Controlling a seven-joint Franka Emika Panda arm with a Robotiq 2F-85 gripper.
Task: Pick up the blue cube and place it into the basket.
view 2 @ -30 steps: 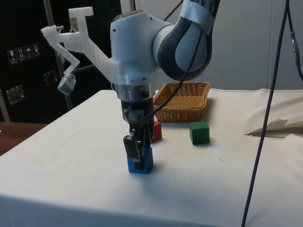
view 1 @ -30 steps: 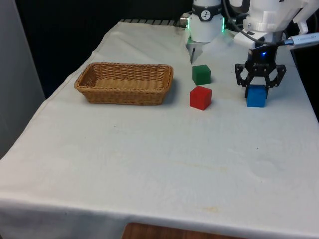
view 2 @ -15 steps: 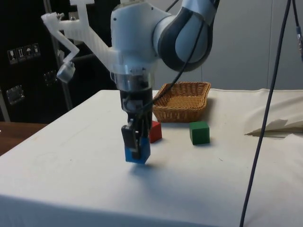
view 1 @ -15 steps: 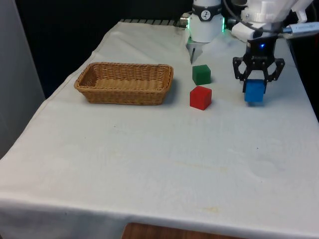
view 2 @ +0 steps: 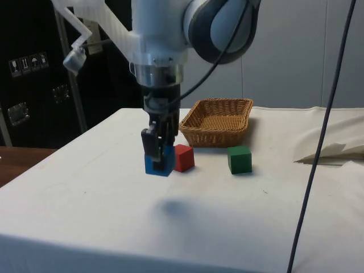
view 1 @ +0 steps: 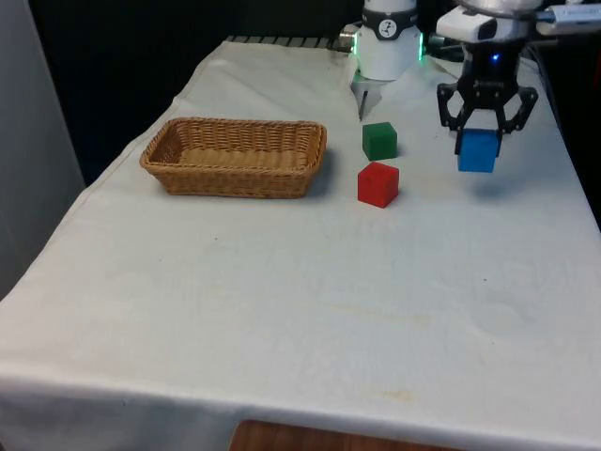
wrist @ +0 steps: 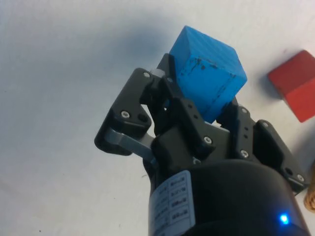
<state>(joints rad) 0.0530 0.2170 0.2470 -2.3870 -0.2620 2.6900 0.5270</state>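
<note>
The blue cube (view 1: pixel 477 150) hangs clear above the cloth at the front view's right, with my gripper (view 1: pixel 482 132) shut on it. In the side view the blue cube (view 2: pixel 159 162) floats well over its own shadow, held by the gripper (view 2: pixel 159 149). The wrist view has the blue cube (wrist: pixel 206 77) pinched between the black fingers (wrist: pixel 186 114), slightly tilted. The wicker basket (view 1: pixel 235 155) stands at the front view's left, well away from the gripper, and nothing lies in it. The basket (view 2: pixel 219 121) sits behind the cubes in the side view.
A red cube (view 1: pixel 378 183) and a green cube (view 1: pixel 379 140) rest on the cloth between the gripper and the basket. The red cube (view 2: pixel 183 158) lies just behind the held cube in the side view, the green cube (view 2: pixel 239 159) further right. A cable (view 2: pixel 318 142) hangs at the side.
The gripper has risen with the blue cube, lifting it off the cloth to well above it. The other cubes and the basket have stayed put.
</note>
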